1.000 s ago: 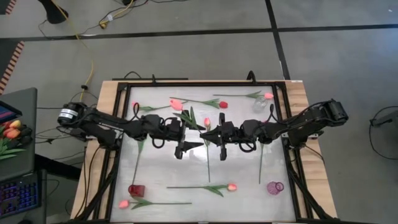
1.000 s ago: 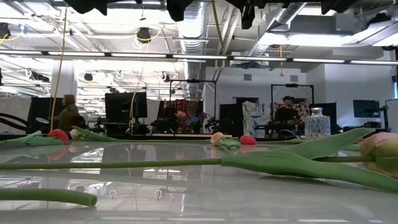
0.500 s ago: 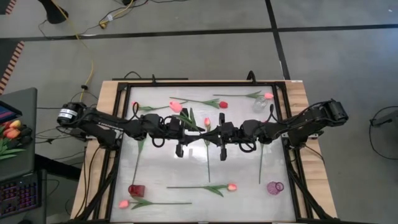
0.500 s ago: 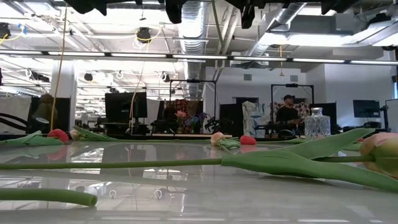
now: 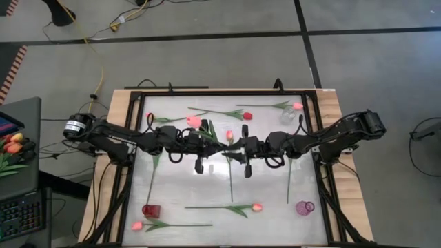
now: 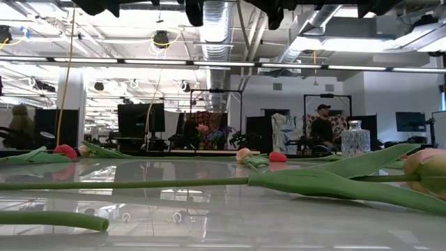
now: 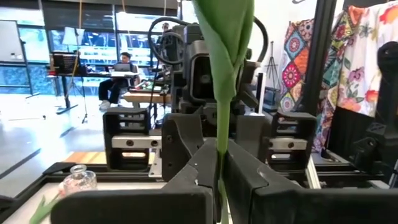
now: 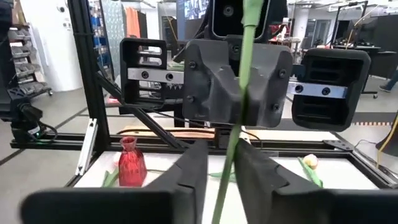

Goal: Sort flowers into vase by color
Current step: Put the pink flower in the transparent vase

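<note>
Tulip stem (image 7: 219, 155) clamped between left gripper (image 7: 219, 186) fingers (right gripper (image 8: 219, 180) loosely astride).

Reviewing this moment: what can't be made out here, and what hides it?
- Held tulip: both wrist views cut off its head at the top edge, so its colour is unknown.
- Left pincer and right pincer: cut off by the low view's top edge.
- High view: the dark arms cover the handover, so which head belongs to the held stem is unclear.
- Purple vase: its inside is too small to see.
</note>
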Action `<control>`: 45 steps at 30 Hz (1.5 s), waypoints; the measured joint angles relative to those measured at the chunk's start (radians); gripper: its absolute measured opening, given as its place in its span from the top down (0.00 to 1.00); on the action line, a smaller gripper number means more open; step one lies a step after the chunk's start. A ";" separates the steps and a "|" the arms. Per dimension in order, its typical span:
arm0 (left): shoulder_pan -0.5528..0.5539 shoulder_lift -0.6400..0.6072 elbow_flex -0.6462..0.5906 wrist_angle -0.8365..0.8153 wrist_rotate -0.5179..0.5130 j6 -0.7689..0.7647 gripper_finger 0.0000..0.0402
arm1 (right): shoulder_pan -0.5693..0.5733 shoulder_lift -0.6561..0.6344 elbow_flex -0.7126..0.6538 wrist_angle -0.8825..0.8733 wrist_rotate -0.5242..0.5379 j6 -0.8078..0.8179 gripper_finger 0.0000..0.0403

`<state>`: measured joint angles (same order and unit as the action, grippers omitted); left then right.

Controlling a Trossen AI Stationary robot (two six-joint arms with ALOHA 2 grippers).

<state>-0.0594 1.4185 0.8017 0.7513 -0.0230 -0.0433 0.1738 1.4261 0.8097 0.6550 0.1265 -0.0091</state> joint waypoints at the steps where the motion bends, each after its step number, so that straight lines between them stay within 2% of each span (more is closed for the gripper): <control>1: 0.002 0.000 0.000 0.000 -0.002 0.000 1.00 | -0.002 0.000 0.000 0.000 0.000 0.000 0.68; 5: 0.019 0.000 -0.001 -0.008 -0.012 0.001 1.00 | -0.010 -0.010 0.000 -0.051 0.001 0.000 0.49; 10: 0.060 0.001 -0.001 -0.008 -0.051 0.002 1.00 | -0.044 -0.092 0.000 -0.320 0.004 0.011 0.31; 14: 0.096 0.001 -0.001 -0.009 -0.098 0.005 1.00 | -0.073 -0.183 0.000 -0.563 0.058 0.064 0.28; 18: 0.119 0.001 -0.001 -0.004 -0.152 0.004 1.00 | -0.078 -0.265 -0.001 -0.777 0.196 0.092 0.28; 20: 0.128 0.008 0.002 0.008 -0.176 -0.001 1.00 | -0.078 -0.305 -0.017 -0.809 0.245 0.099 0.28; 23: 0.142 0.042 0.037 0.002 -0.188 -0.004 1.00 | -0.078 -0.381 -0.064 -0.815 0.264 0.108 0.28; 32: 0.193 0.330 0.337 -0.008 -0.145 0.054 1.00 | -0.077 -0.637 -0.169 -0.903 0.268 0.183 0.28; 42: 0.312 0.711 0.795 -0.004 0.043 -0.002 1.00 | -0.041 -0.811 -0.187 -1.103 0.270 0.309 0.28; 45: 0.330 0.840 0.958 -0.028 0.094 -0.048 1.00 | -0.040 -0.845 -0.187 -1.159 0.312 0.317 0.28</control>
<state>0.2708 2.2582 1.7599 0.7235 0.0707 -0.0917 0.1338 0.5813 0.6224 -0.5039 0.4384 0.3082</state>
